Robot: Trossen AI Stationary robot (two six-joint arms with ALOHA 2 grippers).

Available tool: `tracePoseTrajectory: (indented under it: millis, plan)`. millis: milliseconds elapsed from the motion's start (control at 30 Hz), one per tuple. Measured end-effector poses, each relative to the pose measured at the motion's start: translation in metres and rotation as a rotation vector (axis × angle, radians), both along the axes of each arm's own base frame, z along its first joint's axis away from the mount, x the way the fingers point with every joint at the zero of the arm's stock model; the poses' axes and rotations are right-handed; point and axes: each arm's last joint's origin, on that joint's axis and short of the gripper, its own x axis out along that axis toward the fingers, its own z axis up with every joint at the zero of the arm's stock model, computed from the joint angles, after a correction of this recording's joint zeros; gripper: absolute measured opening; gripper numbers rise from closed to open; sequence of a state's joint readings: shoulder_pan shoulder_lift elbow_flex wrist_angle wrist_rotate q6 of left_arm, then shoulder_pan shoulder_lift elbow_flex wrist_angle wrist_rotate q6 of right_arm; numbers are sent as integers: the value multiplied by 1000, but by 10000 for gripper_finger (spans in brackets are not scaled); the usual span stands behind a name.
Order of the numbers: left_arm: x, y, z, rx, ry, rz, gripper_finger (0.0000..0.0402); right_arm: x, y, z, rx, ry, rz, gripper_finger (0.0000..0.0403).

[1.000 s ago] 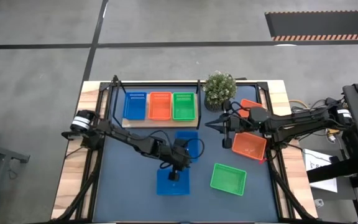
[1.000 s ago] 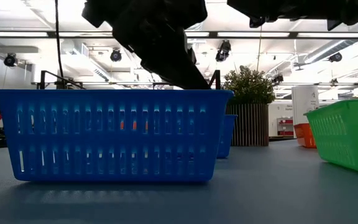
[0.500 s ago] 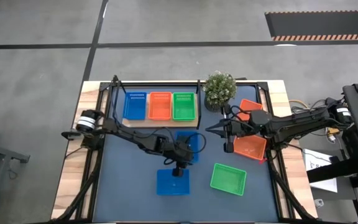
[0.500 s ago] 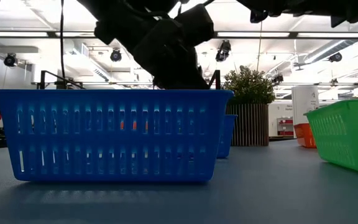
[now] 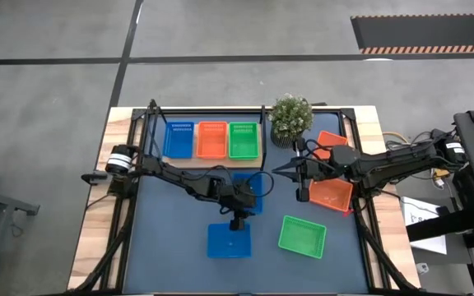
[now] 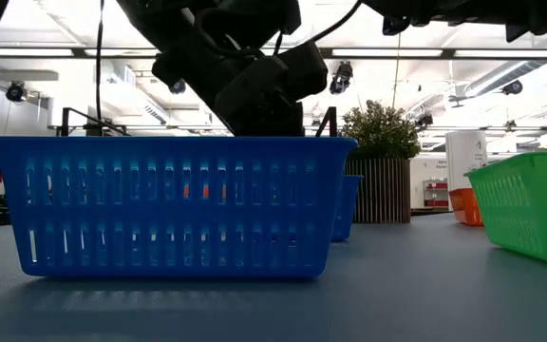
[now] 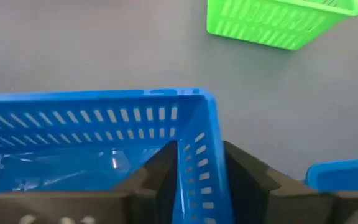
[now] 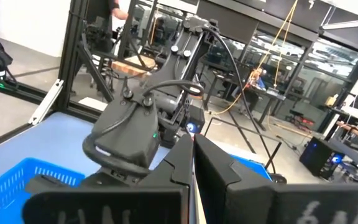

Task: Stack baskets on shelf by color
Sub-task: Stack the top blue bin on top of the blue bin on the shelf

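Observation:
A blue basket [image 5: 229, 242] [image 6: 169, 204] rests on its bottom near the middle of the table. My left gripper [image 5: 237, 220] [image 7: 199, 149] stands over its near wall, closing on it. A second blue basket [image 5: 249, 182] lies just nearer. A green basket [image 5: 302, 236] sits to the right, and two red-orange baskets [image 5: 332, 196] [image 5: 333, 140] lie farther right. The shelf [image 5: 188, 162] at the far left holds a blue, a red-orange and a green basket side by side. My right gripper [image 5: 297, 177] [image 8: 192, 163] hovers shut, left of the nearer red-orange basket. My left gripper straddles the farther blue basket's near wall [image 7: 197, 171]. One finger [image 7: 163, 177] is inside the basket and the other [image 7: 244, 177] outside. The fingers come from above, pointing down, across the wall. The basket stands level with its bottom on the table.
A potted plant [image 5: 290, 117] stands at the far edge, right of the shelf and close to my right arm. Bare tabletop [image 5: 171, 238] lies left of the held basket and along the near edge. The shelf's black frame posts rise at its corners.
My left gripper has moved from over the blue basket's middle toward the table's far edge, ending at the farther blue basket's near wall. The basket has stayed where it was.

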State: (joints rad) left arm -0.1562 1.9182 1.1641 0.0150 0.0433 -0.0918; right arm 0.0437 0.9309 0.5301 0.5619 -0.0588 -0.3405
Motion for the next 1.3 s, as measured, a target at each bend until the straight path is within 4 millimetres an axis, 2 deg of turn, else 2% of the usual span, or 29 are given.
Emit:
tracePoseTrajectory:
  millis: [167,333,567,767,1000,1133,1300]
  plan:
    - [0,0,0,-2,-3,-5,14,0,0,-1,-6,6,-9,8]
    - [-1,-1,7,4,-16,-13,5,0,0,-1,-10,6,-9,8]
    - [-20,-10,54,90,-98,-69,1,0,0,-1,-14,9,-9,8]
    - [-59,-10,106,185,-114,-35,1,0,0,-1,-20,8,-9,8]
    - [-116,6,151,320,-74,57,0,0,0,-1,-19,8,-9,8]
    - [-149,22,164,455,2,95,0,0,0,-1,-18,8,-9,8]
    - [-180,52,167,536,114,165,0,0,0,-1,-15,9,-9,9]
